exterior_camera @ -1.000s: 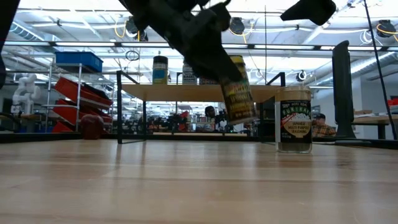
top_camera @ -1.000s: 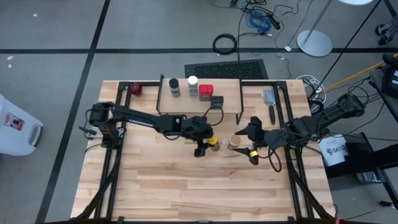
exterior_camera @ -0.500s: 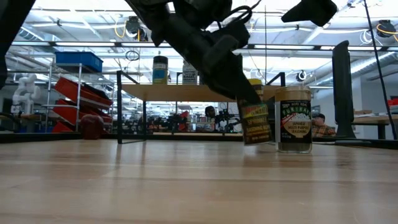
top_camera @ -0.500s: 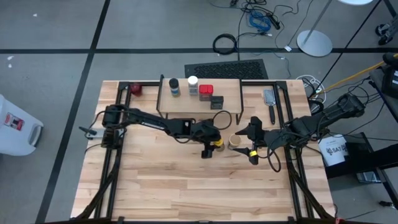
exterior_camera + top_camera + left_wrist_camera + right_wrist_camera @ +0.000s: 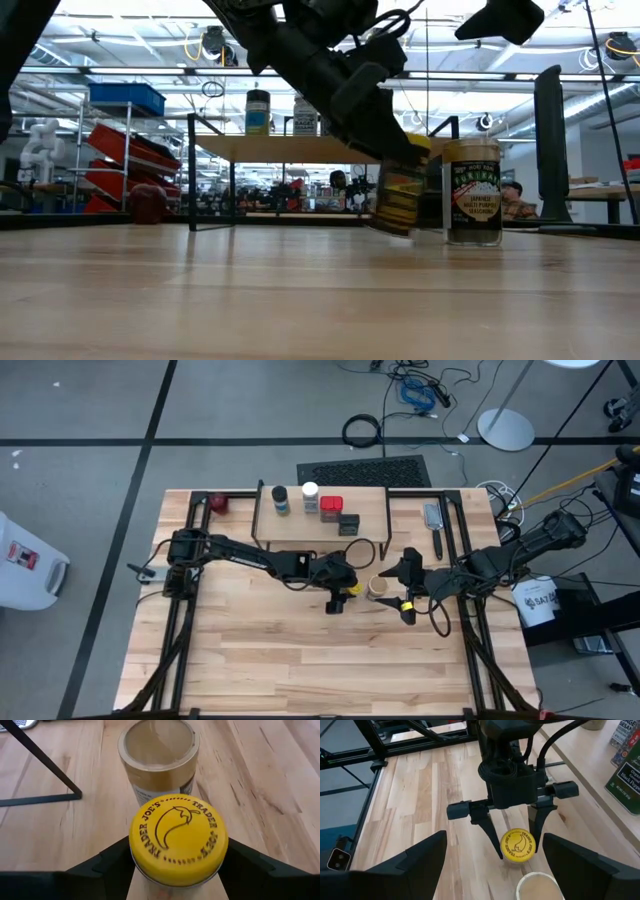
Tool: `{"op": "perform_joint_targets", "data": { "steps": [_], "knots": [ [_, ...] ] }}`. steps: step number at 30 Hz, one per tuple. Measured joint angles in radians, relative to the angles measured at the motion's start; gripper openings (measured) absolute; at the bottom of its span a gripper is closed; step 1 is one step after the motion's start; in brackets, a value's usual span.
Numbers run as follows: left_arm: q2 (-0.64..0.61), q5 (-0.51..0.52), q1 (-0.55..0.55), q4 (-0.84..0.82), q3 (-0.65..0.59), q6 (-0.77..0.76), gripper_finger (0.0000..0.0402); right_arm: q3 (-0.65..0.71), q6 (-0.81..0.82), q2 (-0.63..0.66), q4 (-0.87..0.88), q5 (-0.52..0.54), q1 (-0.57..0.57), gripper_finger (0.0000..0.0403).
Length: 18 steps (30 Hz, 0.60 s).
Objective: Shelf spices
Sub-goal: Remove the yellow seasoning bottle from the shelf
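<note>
My left gripper [image 5: 340,594] is shut on the yellow-topped spice jar [image 5: 178,839], at mid-table just in front of the shelf. The tan-topped jar [image 5: 377,588] stands upright on its base right beside it, toward the table's right. My right gripper [image 5: 402,593] hangs open just right of the tan-topped jar and touches nothing. The shelf [image 5: 320,532] stands by the far edge. It carries a dark jar [image 5: 280,500], the white-capped jar [image 5: 310,493], the red square tin [image 5: 331,507] and a dark tin [image 5: 348,524]. My left gripper pinches the yellow-topped jar between its two fingers [image 5: 116,859], one on each side of the body [image 5: 400,195] just under the yellow lid. The fingers come from above, slanting down from the table's left. The jar is tilted, its base at or barely above the tabletop.
A small dark-red round object [image 5: 219,503] lies at the far left corner beside the shelf. A black-handled tool [image 5: 433,520] lies right of the shelf. Black frame rails [image 5: 190,580] run along both table sides. Bare wood [image 5: 300,660] stretches across the near half.
My left gripper has carried the yellow-topped jar down and toward the table's right, stopping right beside the tan-topped jar. The jar was lifted clear; it now sits at table height and leans the other way. The gripper stays shut on it.
</note>
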<state>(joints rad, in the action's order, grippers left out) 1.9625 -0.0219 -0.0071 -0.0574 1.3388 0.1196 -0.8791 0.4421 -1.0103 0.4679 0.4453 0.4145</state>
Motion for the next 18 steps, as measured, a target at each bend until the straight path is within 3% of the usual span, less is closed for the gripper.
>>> {"op": "perform_joint_targets", "data": {
  "steps": [12, 18],
  "knots": [
    [0.0, 0.0, -0.002, 0.016, 0.0, 0.021, 0.0256, 0.0, 0.025, 0.0, 0.007, 0.0, 0.0, 0.0318],
    [0.0, -0.006, -0.002, 0.026, 0.0, 0.025, 0.0257, 0.0, 0.144, -0.021, 0.079, -0.001, 0.0, 0.0318]
  ]
}}
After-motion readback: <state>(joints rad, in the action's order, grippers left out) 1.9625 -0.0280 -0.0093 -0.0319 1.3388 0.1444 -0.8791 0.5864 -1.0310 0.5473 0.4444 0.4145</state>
